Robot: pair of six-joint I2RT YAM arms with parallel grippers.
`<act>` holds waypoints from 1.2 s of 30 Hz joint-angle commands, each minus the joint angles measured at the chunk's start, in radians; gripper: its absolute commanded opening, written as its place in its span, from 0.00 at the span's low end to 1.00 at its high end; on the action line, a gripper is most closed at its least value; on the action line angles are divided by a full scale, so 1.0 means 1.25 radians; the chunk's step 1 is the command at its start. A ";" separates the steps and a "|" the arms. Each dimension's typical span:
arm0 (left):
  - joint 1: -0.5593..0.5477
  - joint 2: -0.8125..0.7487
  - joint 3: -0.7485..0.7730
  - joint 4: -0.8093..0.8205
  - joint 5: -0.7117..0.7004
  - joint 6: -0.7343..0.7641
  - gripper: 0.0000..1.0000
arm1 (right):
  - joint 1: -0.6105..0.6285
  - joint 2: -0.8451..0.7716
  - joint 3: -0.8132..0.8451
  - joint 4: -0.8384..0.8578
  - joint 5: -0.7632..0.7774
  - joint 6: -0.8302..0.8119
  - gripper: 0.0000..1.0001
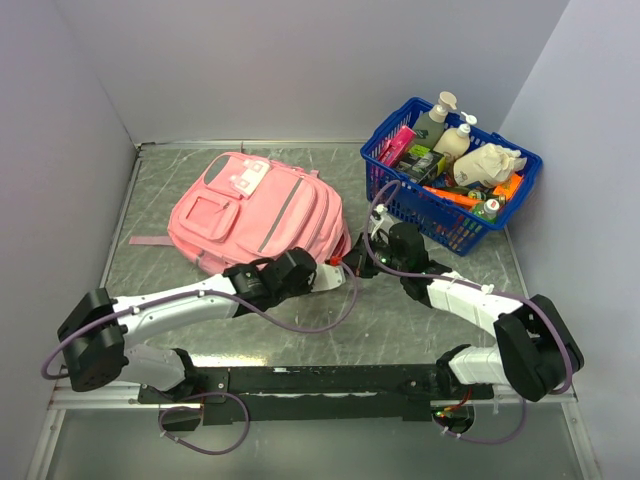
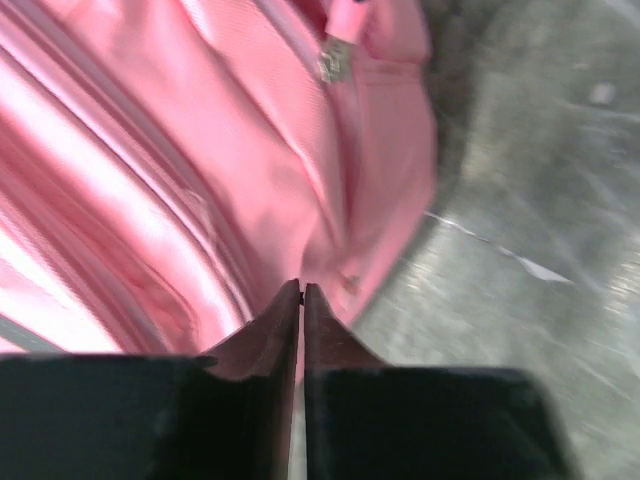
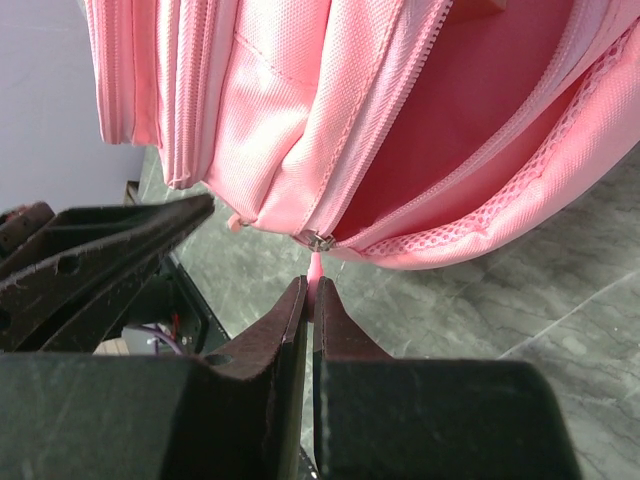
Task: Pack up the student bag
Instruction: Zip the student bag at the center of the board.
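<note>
Right wrist view shows the right gripper [image 3: 308, 292] closed on the thin pink zipper pull [image 3: 317, 265] at a lower corner of the student bag [image 3: 330, 120], which lies flat on the table [image 1: 400, 310]. The left gripper [image 2: 302, 292] is closed too, but on nothing, just off the bag's edge. I think a sideways tug could slip the pull free. If the fabric pinch fails, the bag may slide instead.
</note>
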 commanded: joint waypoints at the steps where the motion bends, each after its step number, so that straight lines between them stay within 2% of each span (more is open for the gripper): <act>1: 0.003 -0.039 0.060 -0.088 0.096 -0.069 0.30 | 0.007 0.009 0.035 0.032 -0.003 0.006 0.00; 4: 0.002 -0.034 0.035 -0.074 0.095 -0.079 0.40 | 0.007 0.012 0.034 0.039 -0.006 0.010 0.00; 10: -0.010 0.015 -0.054 0.111 -0.038 0.004 0.40 | 0.007 -0.007 0.028 0.044 -0.002 0.013 0.00; 16: -0.013 0.053 -0.097 0.215 -0.103 0.058 0.42 | 0.007 -0.018 0.026 0.042 -0.002 0.016 0.00; 22: -0.013 0.061 -0.096 0.223 -0.109 0.041 0.42 | 0.007 -0.014 0.008 0.068 -0.006 0.033 0.00; 24: -0.013 0.061 -0.112 0.270 -0.131 0.058 0.38 | 0.007 -0.014 0.003 0.073 -0.006 0.039 0.00; 26: -0.013 0.065 -0.116 0.301 -0.156 0.090 0.19 | 0.008 -0.013 0.002 0.076 -0.008 0.042 0.00; 27: -0.013 0.064 -0.112 0.304 -0.161 0.097 0.01 | 0.008 -0.014 0.002 0.076 -0.007 0.044 0.00; 32: -0.006 0.034 -0.076 0.275 -0.131 0.078 0.01 | 0.011 -0.018 0.004 0.060 -0.003 0.037 0.00; 35: 0.004 -0.005 -0.054 0.174 -0.069 0.044 0.01 | 0.010 -0.024 0.013 0.040 0.000 0.029 0.00; 36: 0.008 -0.018 -0.046 0.108 -0.007 0.023 0.01 | 0.009 -0.023 0.014 0.032 0.003 0.027 0.00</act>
